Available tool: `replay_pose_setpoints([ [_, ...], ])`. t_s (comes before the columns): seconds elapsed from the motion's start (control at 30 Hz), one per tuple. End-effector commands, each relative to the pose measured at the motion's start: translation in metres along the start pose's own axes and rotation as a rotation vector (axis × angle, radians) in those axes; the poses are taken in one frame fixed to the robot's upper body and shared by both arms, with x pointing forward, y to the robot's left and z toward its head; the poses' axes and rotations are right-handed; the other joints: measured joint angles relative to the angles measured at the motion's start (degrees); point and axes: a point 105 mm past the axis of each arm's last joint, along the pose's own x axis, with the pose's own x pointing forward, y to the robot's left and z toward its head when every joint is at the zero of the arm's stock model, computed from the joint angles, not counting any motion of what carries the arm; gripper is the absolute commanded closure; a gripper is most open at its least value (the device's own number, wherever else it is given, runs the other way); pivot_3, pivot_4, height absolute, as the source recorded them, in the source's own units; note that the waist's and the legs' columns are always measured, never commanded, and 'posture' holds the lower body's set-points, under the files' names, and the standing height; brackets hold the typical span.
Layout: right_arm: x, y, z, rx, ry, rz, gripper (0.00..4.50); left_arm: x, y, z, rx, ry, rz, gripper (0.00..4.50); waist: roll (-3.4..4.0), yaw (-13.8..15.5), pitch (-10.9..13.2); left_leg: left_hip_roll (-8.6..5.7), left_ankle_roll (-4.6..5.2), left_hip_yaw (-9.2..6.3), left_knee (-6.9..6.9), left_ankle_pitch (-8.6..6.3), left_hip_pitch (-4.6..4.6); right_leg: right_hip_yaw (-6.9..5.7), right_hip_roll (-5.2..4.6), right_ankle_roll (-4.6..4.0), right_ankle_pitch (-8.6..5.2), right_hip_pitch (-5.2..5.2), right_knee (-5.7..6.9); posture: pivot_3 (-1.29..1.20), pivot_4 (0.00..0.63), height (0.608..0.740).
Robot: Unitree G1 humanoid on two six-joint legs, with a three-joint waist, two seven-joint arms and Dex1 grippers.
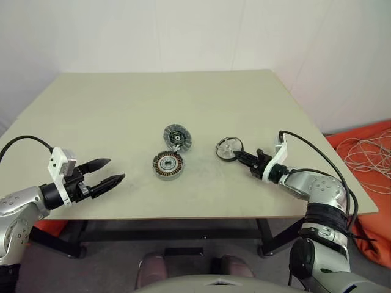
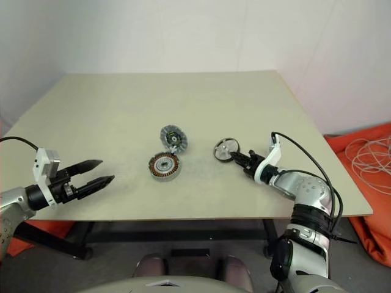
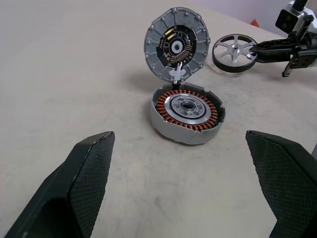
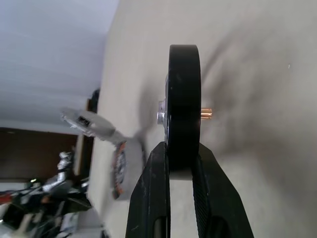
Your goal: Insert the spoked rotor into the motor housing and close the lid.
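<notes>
Pinched between the jaws of the right gripper (image 1: 243,157) is the rim of the spoked rotor (image 1: 228,148), which is seen right of centre in the head view, held roughly flat over the desk (image 1: 122,110). Spread wide are the jaws of the left gripper (image 1: 105,172), held at the lower left of the frame, well apart from the parts. At the centre of the desk the motor housing (image 1: 168,165) is seen with its copper windings exposed, and the lid (image 1: 178,138) is propped up open just behind it, touching its far edge.
</notes>
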Motion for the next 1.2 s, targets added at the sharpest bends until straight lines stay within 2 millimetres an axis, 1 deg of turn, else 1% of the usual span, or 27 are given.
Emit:
replay_pose_setpoints([
  [0.03, -0.009, 0.04, -0.005, -0.052, 0.096, 0.147, 4.2, -0.001, -0.001, 0.012, 0.05, -0.039, -0.004, 0.0, 0.01, -0.02, 0.0, 0.0, 0.0, 0.0, 0.0, 0.0, -0.01, 0.0, 0.0, 0.0, 0.0, -0.01, 0.0, 0.0, 0.0, 0.74],
  [0.07, -0.011, 0.043, -0.008, -0.054, 0.117, 0.164, 4.2, -0.001, -0.001, 0.012, 0.05, -0.04, -0.004, 0.0, 0.01, 0.01, 0.0, 0.0, 0.0, 0.0, -0.01, 0.0, -0.02, 0.0, 0.0, 0.0, 0.0, -0.03, 0.0, 0.0, 0.0, 0.74],
  [0.17, -0.013, 0.06, -0.029, -0.074, 0.22, 0.269, 4.2, -0.003, 0.0, 0.012, 0.051, -0.038, 0.001, 0.0, 0.01, 0.2, 0.0, -0.01, 0.0, 0.0, -0.06, 0.0, -0.03, 0.0, 0.0, 0.0, 0.0, -0.04, -0.04, 0.0, 0.0, 0.74],
  [0.23, -0.01, 0.069, -0.038, -0.062, 0.271, 0.315, 4.2, -0.003, 0.0, 0.012, 0.052, -0.038, 0.003, 0.0, 0.01, 0.2, 0.0, -0.02, 0.0, 0.01, -0.13, 0.0, -0.02, -0.01, 0.0, 0.01, -0.01, -0.04, -0.09, 0.0, 0.0, 0.74],
  [0.4, 0.011, 0.094, -0.059, -0.021, 0.351, 0.386, 4.2, -0.003, -0.001, 0.012, 0.052, -0.04, 0.005, 0.0, 0.03, -0.02, 0.0, 0.0, -0.05, 0.02, -0.15, 0.03, -0.02, -0.04, 0.0, 0.01, -0.01, -0.13, -0.08, 0.0, 0.0, 0.74],
  [0.47, 0.017, 0.101, -0.063, 0.01, 0.353, 0.382, 4.2, -0.003, -0.002, 0.011, 0.052, -0.041, 0.006, 0.0, 0.03, -0.1, 0.0, -0.02, -0.05, 0.02, -0.15, 0.03, -0.04, -0.04, -0.01, 0.03, -0.01, -0.13, -0.11, 0.0, 0.0, 0.74],
  [0.57, 0.034, 0.108, -0.071, 0.046, 0.38, 0.344, 4.2, -0.004, -0.003, 0.01, 0.05, -0.039, 0.009, 0.0, 0.0, -0.15, -0.01, -0.04, -0.04, 0.0, -0.17, 0.02, -0.06, -0.06, -0.02, 0.09, -0.05, -0.08, -0.22, 0.0, 0.0, 0.74],
  [0.67, 0.051, 0.114, -0.073, 0.087, 0.384, 0.308, 4.2, -0.004, -0.003, 0.01, 0.049, -0.04, 0.011, 0.0, -0.03, -0.24, -0.01, -0.04, -0.04, -0.01, -0.18, 0.02, -0.13, -0.06, -0.02, 0.11, -0.06, -0.14, -0.24, 0.0, 0.0, 0.74],
  [0.73, 0.059, 0.117, -0.075, 0.1, 0.393, 0.301, 4.2, -0.004, -0.004, 0.01, 0.05, -0.041, 0.013, 0.0, -0.05, -0.3, -0.03, -0.04, -0.04, -0.01, -0.18, 0.02, -0.21, -0.06, -0.02, 0.11, -0.06, -0.24, -0.22, 0.0, 0.0, 0.74],
  [0.93, 0.075, 0.117, -0.09, 0.091, 0.439, 0.261, 4.2, -0.005, -0.006, 0.01, 0.051, -0.04, 0.021, 0.0, -0.18, -0.2, -0.08, -0.05, -0.14, -0.08, -0.15, 0.07, -0.94, -0.05, -0.02, 0.11, -0.04, -0.69, -0.05, 0.0, 0.0, 0.74],
  [1.1, 0.085, 0.122, -0.097, 0.123, 0.449, 0.271, 4.2, -0.008, -0.006, 0.009, 0.051, -0.039, 0.03, 0.0, -0.18, -0.27, -0.08, -0.02, -0.28, -0.08, -0.19, 0.07, -1.03, -0.05, 0.01, 0.1, -0.04, -0.73, 0.01, 0.0, 0.0, 0.74],
  [1.2, 0.093, 0.116, -0.099, 0.134, 0.439, 0.241, 4.2, -0.008, -0.007, 0.009, 0.051, -0.039, 0.032, 0.0, -0.19, -0.32, -0.08, -0.02, -0.28, -0.08, -0.16, 0.07, -1.01, -0.04, 0.0, 0.1, -0.04, -0.73, 0.02, 0.0, 0.0, 0.74],
])
